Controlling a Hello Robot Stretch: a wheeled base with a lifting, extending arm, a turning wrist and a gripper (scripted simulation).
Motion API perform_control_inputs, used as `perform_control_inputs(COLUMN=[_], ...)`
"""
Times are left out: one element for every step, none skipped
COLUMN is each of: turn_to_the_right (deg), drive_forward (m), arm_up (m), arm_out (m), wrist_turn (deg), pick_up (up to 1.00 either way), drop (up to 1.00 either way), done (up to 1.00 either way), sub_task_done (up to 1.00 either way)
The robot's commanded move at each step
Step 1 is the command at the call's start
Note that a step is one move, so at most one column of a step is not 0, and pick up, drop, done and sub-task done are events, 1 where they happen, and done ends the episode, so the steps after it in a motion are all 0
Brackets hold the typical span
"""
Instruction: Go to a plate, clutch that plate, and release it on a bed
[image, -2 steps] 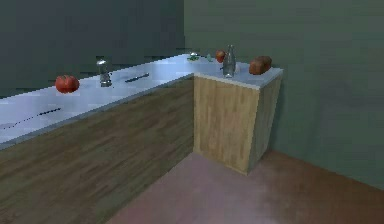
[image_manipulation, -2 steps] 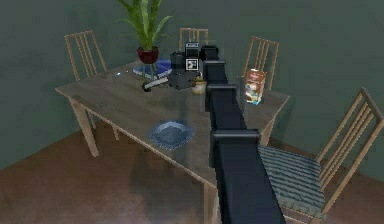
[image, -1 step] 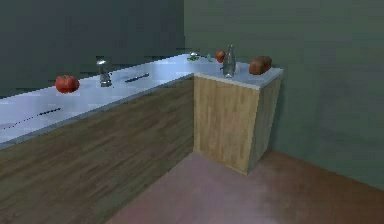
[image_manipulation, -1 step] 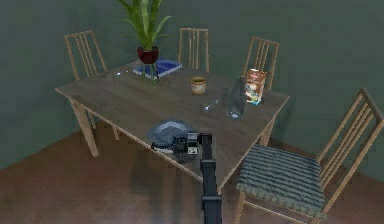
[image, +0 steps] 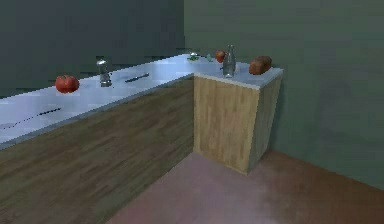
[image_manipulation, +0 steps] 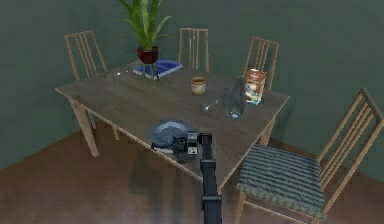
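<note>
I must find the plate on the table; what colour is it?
Grey-blue; the plate shows best in the arm side view.

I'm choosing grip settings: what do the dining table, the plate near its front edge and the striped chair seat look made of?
Dining table: wood, matte, with visible plank grain.
Plate: smooth blue-grey with a soft sheen, likely glazed ceramic, though plastic is possible.
Chair seat: striped cushion, probably woven fabric, on a pale wooden frame.
</note>
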Motion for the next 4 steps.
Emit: perform_control_inputs(turn_to_the_right=[0.0, 0.0, 0.0, 0.0], drive_forward=[0.00, 0.00, 0.00, 0.00], arm_up=[0.10, 0.22, 0.00, 0.00], arm_out=[0.00, 0.00, 0.00, 0.00], wrist_turn=[0.0, 0.0, -45.0, -45.0], pick_up=[0.00, 0.00, 0.00, 0.00], drop=[0.00, 0.00, 0.00, 0.00], done=[0.00, 0.00, 0.00, 0.00], sub_task_done=[0.00, 0.00, 0.00, 0.00])
